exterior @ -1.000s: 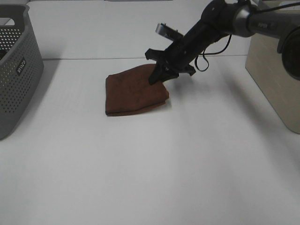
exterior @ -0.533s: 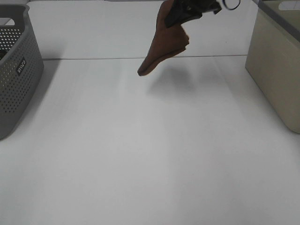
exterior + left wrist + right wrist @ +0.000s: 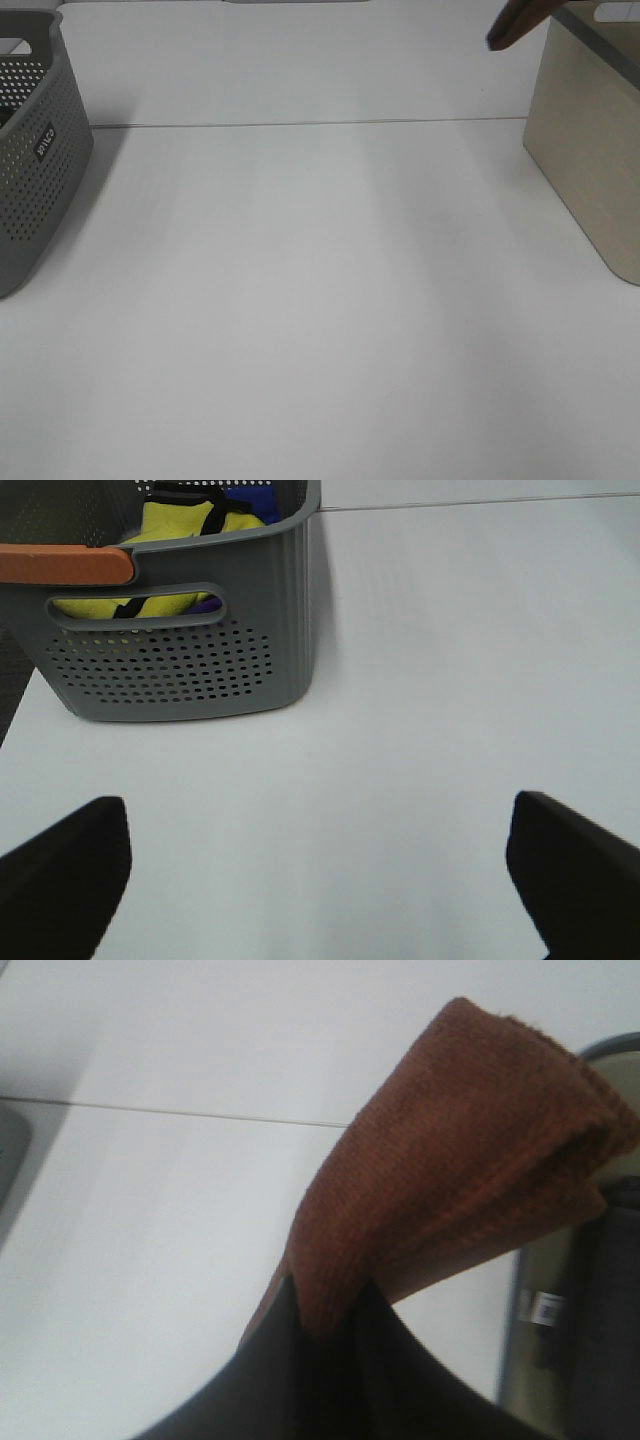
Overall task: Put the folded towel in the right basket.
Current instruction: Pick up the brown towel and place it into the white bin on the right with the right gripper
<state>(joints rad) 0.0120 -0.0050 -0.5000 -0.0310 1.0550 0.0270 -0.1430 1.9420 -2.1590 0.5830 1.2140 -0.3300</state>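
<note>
The folded brown towel (image 3: 470, 1170) hangs from my right gripper (image 3: 325, 1315), which is shut on its upper part. In the high view only a tip of the towel (image 3: 515, 22) shows at the top edge, high in the air just left of the beige right basket (image 3: 590, 140); the right gripper itself is out of that frame. The basket's rim (image 3: 612, 1046) shows right beside the towel in the right wrist view. My left gripper (image 3: 320, 880) is open and empty above the table, its dark fingers (image 3: 65, 870) spread wide.
A grey perforated basket (image 3: 35, 150) stands at the left edge of the table; the left wrist view shows it (image 3: 190, 660) holding yellow and blue items. The white table (image 3: 320, 300) lies between the two baskets.
My right gripper has lifted the towel off the table and carried it up and to the right, from the table's middle to beside the right basket's rim.
</note>
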